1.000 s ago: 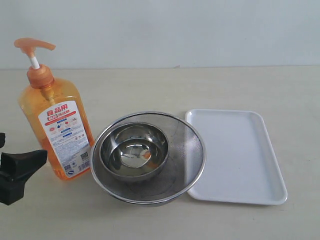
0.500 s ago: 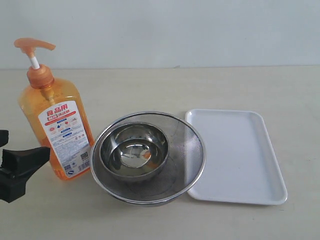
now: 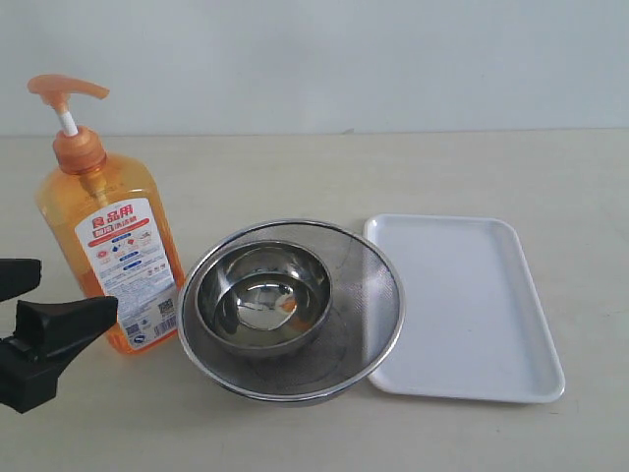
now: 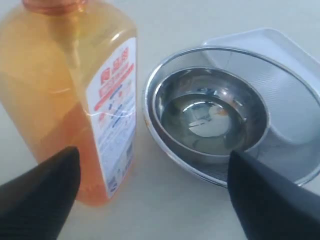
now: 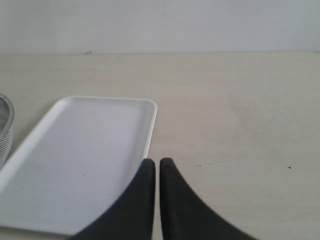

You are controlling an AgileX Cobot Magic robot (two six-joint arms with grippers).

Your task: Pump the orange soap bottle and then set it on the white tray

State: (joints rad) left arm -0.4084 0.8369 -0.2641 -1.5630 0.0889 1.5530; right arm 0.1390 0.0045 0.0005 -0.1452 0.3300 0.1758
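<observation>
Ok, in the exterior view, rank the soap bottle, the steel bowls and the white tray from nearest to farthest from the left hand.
1. The orange soap bottle, right beside the open left hand at the left edge.
2. The steel bowls, nested in the middle.
3. The white tray, far right.

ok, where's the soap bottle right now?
Exterior view: the orange soap bottle stands upright at far left, beside the nested steel bowls, open left gripper near its base.
</observation>
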